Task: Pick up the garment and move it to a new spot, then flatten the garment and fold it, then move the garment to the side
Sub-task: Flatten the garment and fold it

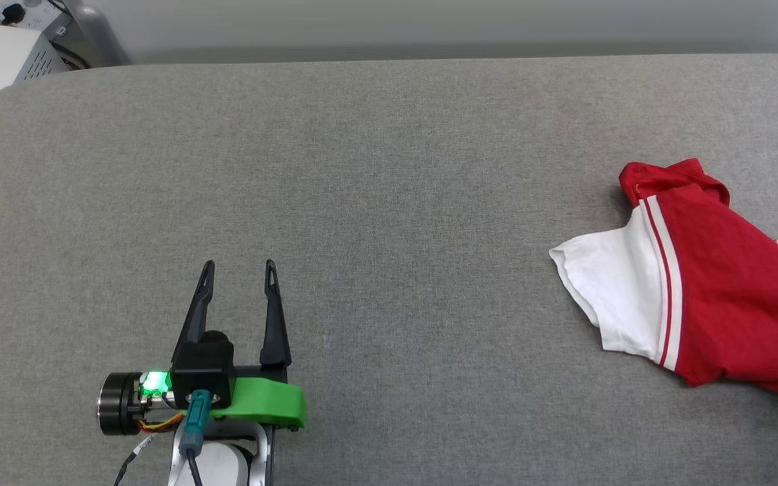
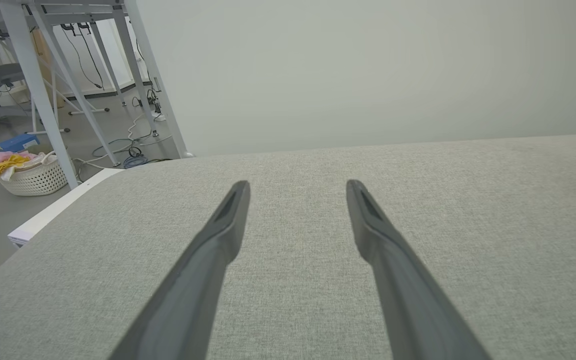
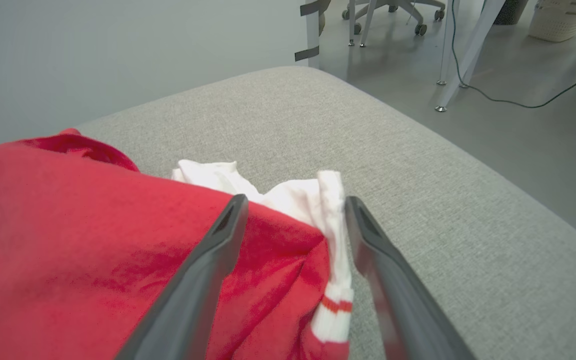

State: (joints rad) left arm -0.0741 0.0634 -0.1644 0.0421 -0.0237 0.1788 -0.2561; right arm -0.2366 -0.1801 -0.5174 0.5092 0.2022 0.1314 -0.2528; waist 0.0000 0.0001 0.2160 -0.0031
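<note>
Head view. Nearest, at lower left: left gripper [image 1: 239,264], green bracket [image 1: 264,398] at its base, fingers spread apart with nothing between them, over bare grey padded surface [image 1: 389,169]. At the right edge: the garment [image 1: 720,283], lying crumpled on that same surface. Red body running out of frame, one white sleeve spread toward the middle, red-and-white stripes along its seam, red collar bunched at the far end. Well apart from the left gripper.

Left wrist view. Two dark fingers [image 2: 200,280] wide apart, holding nothing, above grey weave. Past the surface's edge at left: white table legs [image 2: 43,100], white laundry basket [image 2: 33,177] with yellow and pink cloth, cables on the floor.

Right wrist view. Low over the garment [image 3: 68,240]: right gripper [image 3: 296,200], jaws parted about as wide as the left's, not clamped. Red cloth under and left of the left-hand finger. Bunched white sleeve with striped cuff between the two fingers, seemingly brushing the right-hand one, though contact hard to judge. Bare grey surface to the right; floor, chair castors [image 3: 420,30] and a cable [image 3: 518,104] beyond.
</note>
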